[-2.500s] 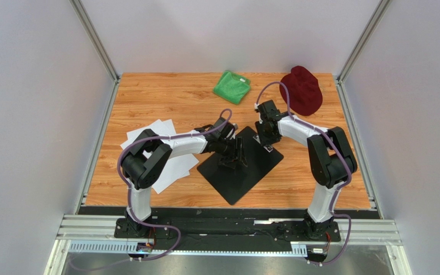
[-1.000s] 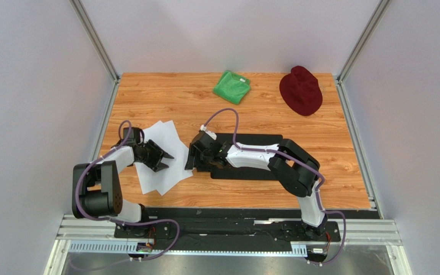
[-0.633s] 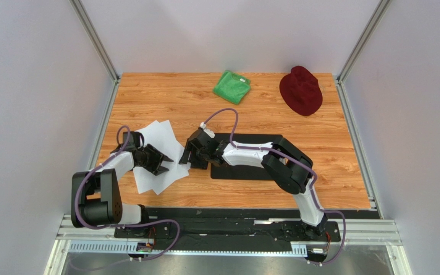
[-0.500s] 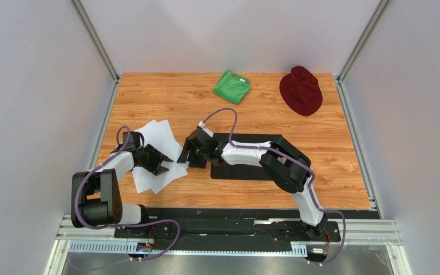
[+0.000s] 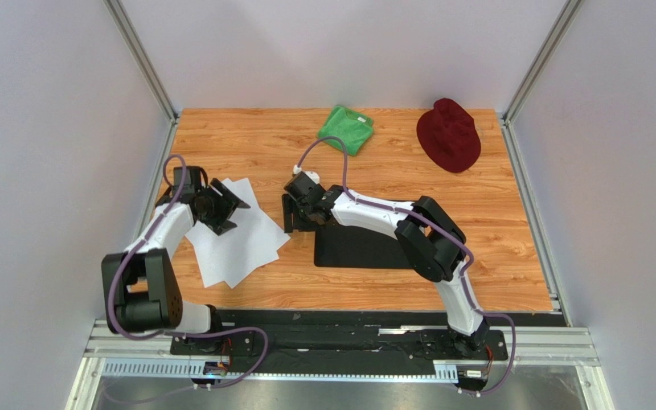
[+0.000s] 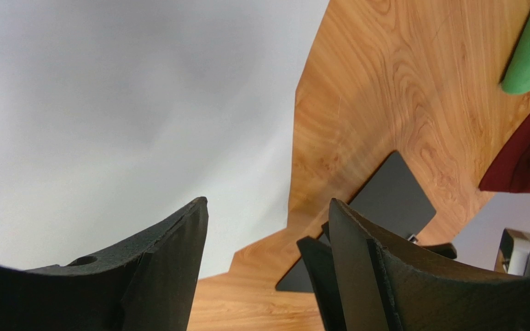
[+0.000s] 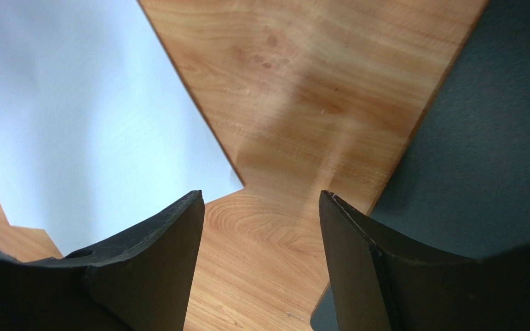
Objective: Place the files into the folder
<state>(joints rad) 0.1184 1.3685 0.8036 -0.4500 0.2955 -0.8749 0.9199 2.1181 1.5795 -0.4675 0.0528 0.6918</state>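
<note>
Files (image 5: 237, 243), several white sheets fanned over one another, lie flat on the left part of the wooden desk (image 5: 246, 145). The folder (image 5: 359, 249) lies flat to their right, near the middle of the desk, its long sides running left to right, with a strip of bare wood between it and the sheets. No sheet is on the folder. Its clip cannot be made out.

The left gripper (image 5: 231, 215) is over the far left corner of the files. Its wrist view shows the jaws parted with a clear gap and nothing between them. The right gripper (image 5: 293, 224) is over the strip of wood between the files and the folder's left end, and its arm crosses the folder's far edge. Its jaws are likewise apart and hold nothing, with a white sheet corner on one side of the gap and the black board on the other.

A green cloth (image 5: 346, 128) and a dark red hat (image 5: 449, 134) lie at the far edge of the desk, well apart from both.
</note>
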